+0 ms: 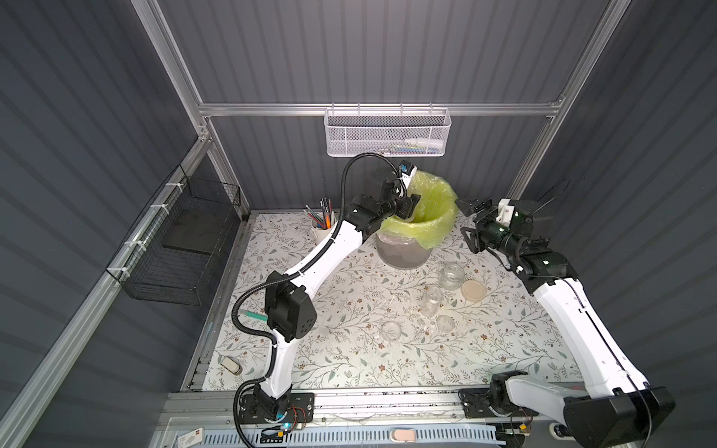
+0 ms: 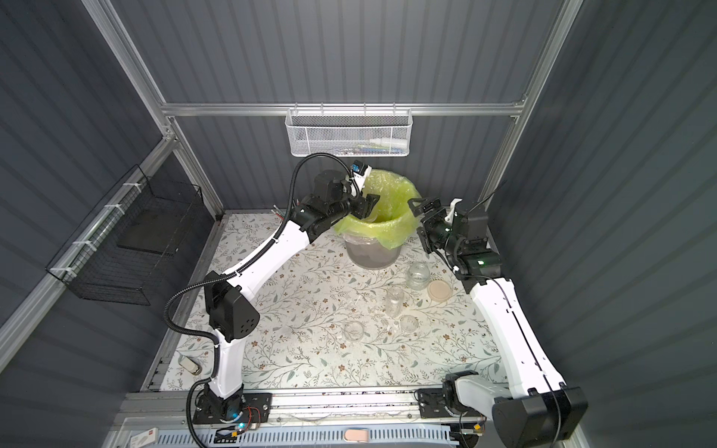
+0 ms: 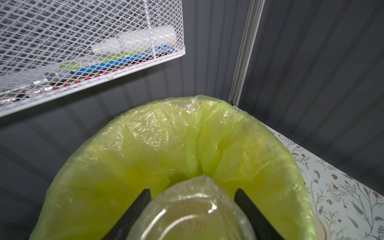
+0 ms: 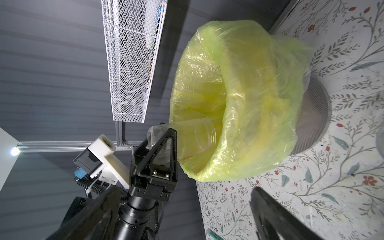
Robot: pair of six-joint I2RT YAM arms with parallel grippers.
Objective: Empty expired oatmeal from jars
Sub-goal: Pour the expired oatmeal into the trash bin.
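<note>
In both top views the grey mesh bin [image 1: 403,256] stands at the back of the flower-printed table [image 1: 349,360], lined with a crinkled yellow-green bag [image 1: 438,217] that folds loosely over its rim. The left arm stretches long and low from its base, elbow raised, wrist bent over the bag's left edge, with the left gripper [image 1: 410,204] just inside the opening. The right arm rises from the right side with its wrist turned toward the bin. The right gripper [image 1: 466,223] is spread wide and empty, near the bag's right side but apart from it. Between the arms stand a squat jar [image 1: 452,275] of clear glass, a flat round beige lid [image 1: 473,291] just beside it, a taller jar [image 1: 431,301], and two small clear glass pieces [image 1: 390,330] (jars or lids, I cannot tell). Bare cloth lies open in front of them. In the left wrist view the black fingers [image 3: 141,199] pinch the held thin clear plastic cup from both sides, one end toward the camera, and the white mesh basket [image 3: 83,41] hangs on the wall above. In the right wrist view that cup lies nearly on its side with its ringed end [image 4: 209,135] inside the bag. The bag's depth is hidden.
</note>
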